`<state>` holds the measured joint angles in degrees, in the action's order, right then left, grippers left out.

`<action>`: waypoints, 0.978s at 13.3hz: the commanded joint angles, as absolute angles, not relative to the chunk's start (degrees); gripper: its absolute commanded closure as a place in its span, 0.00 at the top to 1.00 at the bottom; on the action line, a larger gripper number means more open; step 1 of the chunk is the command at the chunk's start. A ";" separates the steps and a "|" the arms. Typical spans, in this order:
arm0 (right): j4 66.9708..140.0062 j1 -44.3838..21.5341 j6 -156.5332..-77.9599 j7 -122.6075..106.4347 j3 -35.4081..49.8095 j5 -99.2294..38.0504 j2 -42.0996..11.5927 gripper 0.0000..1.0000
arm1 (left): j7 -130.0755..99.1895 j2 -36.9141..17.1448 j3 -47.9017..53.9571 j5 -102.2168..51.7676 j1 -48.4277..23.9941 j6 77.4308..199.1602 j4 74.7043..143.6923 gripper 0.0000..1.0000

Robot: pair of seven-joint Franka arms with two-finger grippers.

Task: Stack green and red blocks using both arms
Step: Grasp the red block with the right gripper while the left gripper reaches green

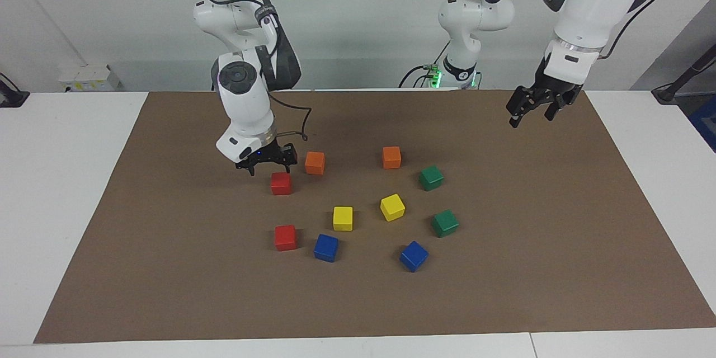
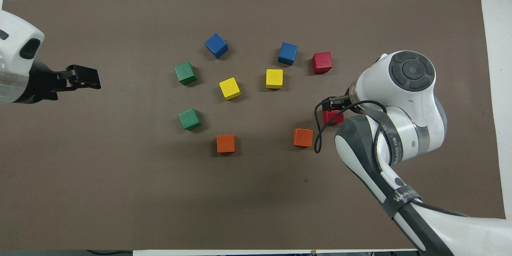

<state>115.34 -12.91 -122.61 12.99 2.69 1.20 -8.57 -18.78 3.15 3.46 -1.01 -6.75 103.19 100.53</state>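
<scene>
Blue block [image 1: 414, 255] lowest in facing frame | red block [image 1: 281, 183] center-left, directly under right gripper [image 1: 267, 165], fingers spread, nothing held | other red block [image 1: 285, 237] lower; green blocks [image 1: 431, 178] center-right | left gripper [image 1: 534, 111] upper right, spread, moving, well apart.

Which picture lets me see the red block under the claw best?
The facing view: the red block shows whole there, just below the right claw, which is open and not touching it. In the overhead view the claw and cable hide part of that block.
</scene>
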 commanded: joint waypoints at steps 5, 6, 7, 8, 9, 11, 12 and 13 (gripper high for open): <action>118.04 -13.01 -127.44 14.94 2.99 0.88 -9.40 1.00 | -32.51 -5.53 2.64 -1.41 -16.25 111.25 102.03 1.00; 118.04 -13.09 -128.22 15.03 2.99 0.88 -9.93 1.00 | -32.69 -5.80 2.64 -1.06 -17.13 112.49 103.61 1.00; 118.30 -13.97 -129.36 15.03 2.99 0.79 -10.37 1.00 | -32.78 -5.71 2.55 -0.88 -17.23 114.76 106.15 1.00; 118.47 -14.06 -129.81 15.38 2.99 0.79 -10.55 1.00 | -32.78 -4.84 2.55 -0.88 -17.14 117.31 108.78 1.00; 118.48 -14.06 -129.81 15.47 2.99 0.79 -10.63 1.00 | -32.87 -4.57 2.55 -0.88 -17.14 118.20 110.11 1.00; 118.48 -14.06 -129.99 15.29 2.99 0.88 -11.25 1.00 | -34.26 -5.53 2.55 -0.62 -17.23 118.39 110.13 1.00; 118.48 -14.06 -130.34 15.21 2.99 0.88 -11.42 1.00 | -37.24 -6.41 2.55 0.95 -18.01 118.48 110.21 1.00; 118.65 -14.06 -131.04 15.21 2.99 0.88 -11.60 1.00 | -41.18 -8.24 2.55 3.58 -19.67 118.65 110.04 1.00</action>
